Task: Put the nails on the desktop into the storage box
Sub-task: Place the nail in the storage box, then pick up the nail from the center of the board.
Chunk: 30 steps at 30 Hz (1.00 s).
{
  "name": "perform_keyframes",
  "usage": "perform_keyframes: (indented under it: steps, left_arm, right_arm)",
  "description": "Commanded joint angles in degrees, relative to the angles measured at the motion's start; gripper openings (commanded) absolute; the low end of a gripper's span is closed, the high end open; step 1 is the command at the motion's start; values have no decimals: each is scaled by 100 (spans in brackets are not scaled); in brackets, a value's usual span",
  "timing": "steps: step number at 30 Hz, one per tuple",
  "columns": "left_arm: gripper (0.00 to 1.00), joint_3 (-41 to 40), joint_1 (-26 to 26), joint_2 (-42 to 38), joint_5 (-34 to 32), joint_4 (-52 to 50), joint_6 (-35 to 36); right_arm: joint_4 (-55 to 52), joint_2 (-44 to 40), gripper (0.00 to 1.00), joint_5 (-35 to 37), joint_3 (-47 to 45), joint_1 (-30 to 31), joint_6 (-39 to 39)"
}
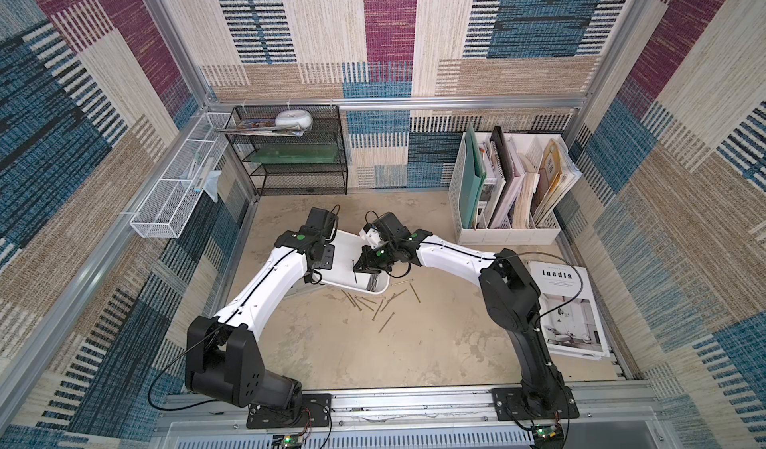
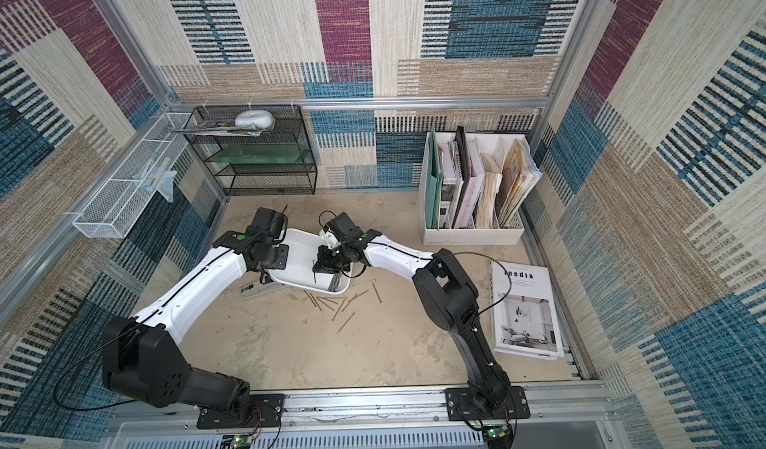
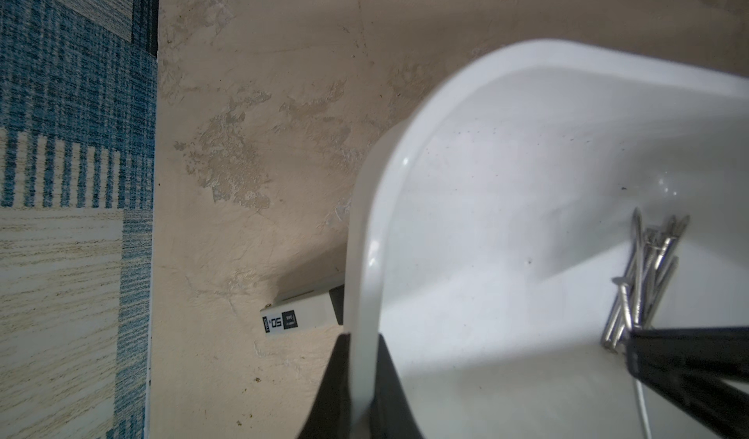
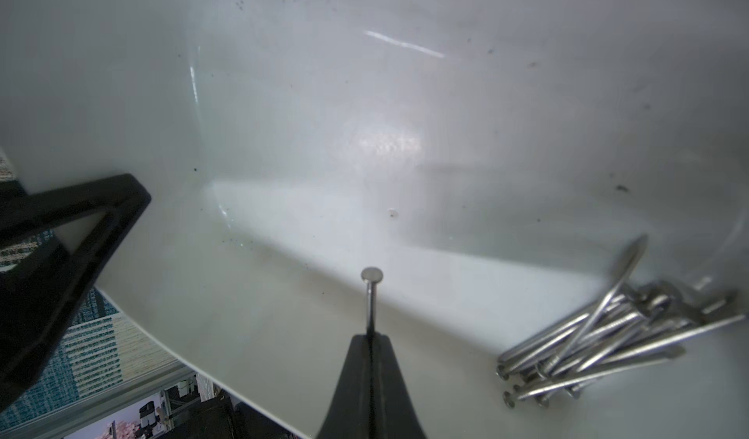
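Observation:
The white storage box (image 1: pixel 348 256) (image 2: pixel 298 256) sits mid-desktop, and my left gripper (image 3: pixel 360 344) (image 1: pixel 313 276) is shut on its rim. My right gripper (image 4: pixel 369 337) (image 1: pixel 358 266) hangs over the inside of the box, shut on one nail (image 4: pixel 371 295) whose head points away from the fingers. A bundle of nails (image 4: pixel 608 335) (image 3: pixel 644 279) lies in the box's near corner. Several more nails (image 1: pixel 373 302) (image 2: pixel 335 302) are scattered on the beige desktop (image 1: pixel 331 343) just in front of the box.
A small white carton (image 3: pixel 296 319) (image 2: pixel 259 291) lies partly under the box's left side. A white file holder (image 1: pixel 505 186) stands back right, a magazine (image 1: pixel 568 310) lies right, a black mesh shelf (image 1: pixel 290 152) stands at the back, and a white wire basket (image 1: pixel 178 190) hangs left.

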Motion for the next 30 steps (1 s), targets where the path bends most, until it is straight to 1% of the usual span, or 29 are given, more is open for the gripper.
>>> perform_keyframes:
  steps: [1, 5, 6, 7, 10, 13, 19, 24, 26, 30]
  left_arm:
    - [0, 26, 4, -60, 4, 121, -31]
    - [0, 27, 5, -60, -5, 121, -31]
    - [0, 27, 4, -56, -5, 121, -35]
    - [0, 27, 9, -72, -9, 121, -35]
    - [0, 26, 12, -60, -14, 121, -23]
    - [0, 27, 4, -46, -9, 123, -23]
    - [0, 18, 5, -53, -49, 112, -23]
    - [0, 18, 4, -51, -84, 103, -16]
    - [0, 22, 4, -43, -84, 100, -17]
    - [0, 25, 9, -30, -76, 97, -18]
  right_arm:
    - [168, 127, 0, -84, 52, 9, 325]
    - [203, 139, 0, -88, -52, 2, 400]
    - [203, 117, 6, -74, -89, 2, 400]
    - [203, 74, 15, -69, -123, 2, 384]
    - [36, -170, 27, 103, -163, -6, 190]
    - [-252, -593, 34, 318, -249, -55, -69]
    - [-828, -1917, 36, 867, -914, -214, -466]
    - [-1357, -2920, 36, 1272, -2100, -562, -757]
    - [-1668, -3035, 35, 1644, -2409, -579, -1074]
    - [-2384, -2665, 36, 2376, -2555, -531, -1739]
